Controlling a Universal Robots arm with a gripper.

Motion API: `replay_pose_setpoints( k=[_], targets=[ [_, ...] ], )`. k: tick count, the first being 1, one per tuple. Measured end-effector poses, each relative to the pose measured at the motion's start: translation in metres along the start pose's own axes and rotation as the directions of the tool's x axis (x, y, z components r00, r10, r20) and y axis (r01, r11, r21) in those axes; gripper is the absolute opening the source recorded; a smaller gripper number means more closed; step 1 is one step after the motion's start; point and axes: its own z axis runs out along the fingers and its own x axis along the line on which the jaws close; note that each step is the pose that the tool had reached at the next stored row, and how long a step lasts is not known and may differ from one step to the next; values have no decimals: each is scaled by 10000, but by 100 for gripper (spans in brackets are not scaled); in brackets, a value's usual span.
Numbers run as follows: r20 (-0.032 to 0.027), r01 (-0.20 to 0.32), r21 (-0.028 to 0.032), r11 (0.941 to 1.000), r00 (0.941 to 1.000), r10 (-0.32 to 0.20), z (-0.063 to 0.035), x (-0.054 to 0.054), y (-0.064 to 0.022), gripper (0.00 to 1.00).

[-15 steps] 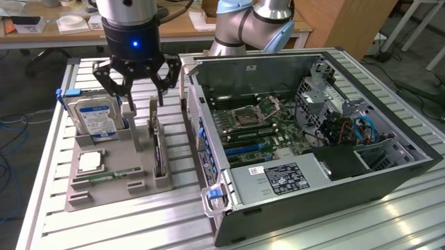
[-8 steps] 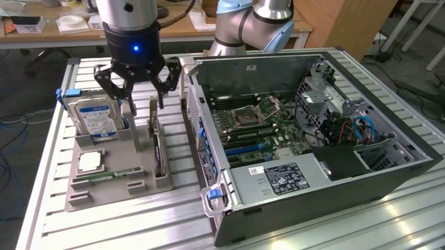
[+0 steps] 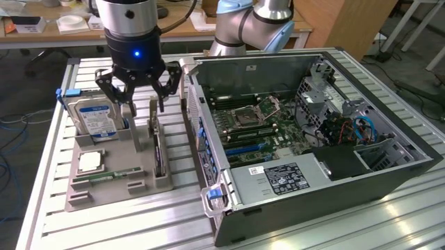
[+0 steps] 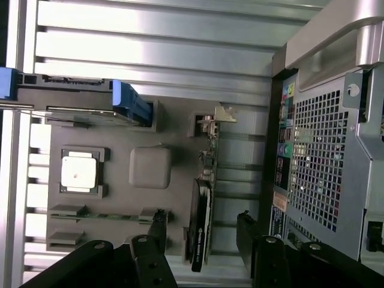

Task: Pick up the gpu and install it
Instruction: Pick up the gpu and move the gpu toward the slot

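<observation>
Grey moulded plastic tray (image 3: 114,151) sits on the slatted aluminium worktop (image 3: 139,224), with the open black computer case (image 3: 313,208) just beside it. The thin, dark, flat gpu (image 3: 158,148) with a silvery end bracket stands on edge in the tray's slot nearest the case. The arm's wrist points straight down over the tray. Its black claw (image 3: 144,107) hangs above the card with fingers spread apart on either side, holding nothing.
</observation>
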Motion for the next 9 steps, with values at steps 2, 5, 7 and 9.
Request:
replay_pose_setpoints(
  k=[2,5,7,9],
  targets=[
    [2,3,-1,10000,10000,-3,6,-9,-2,59],
    [2,1,-1,10000,10000,-1,13,-20,-2,59],
    [1,1,-1,10000,10000,-1,17,-28,-3,59],
    [3,-9,-2,10000,10000,9,24,-35,-3,59]
  ],
)
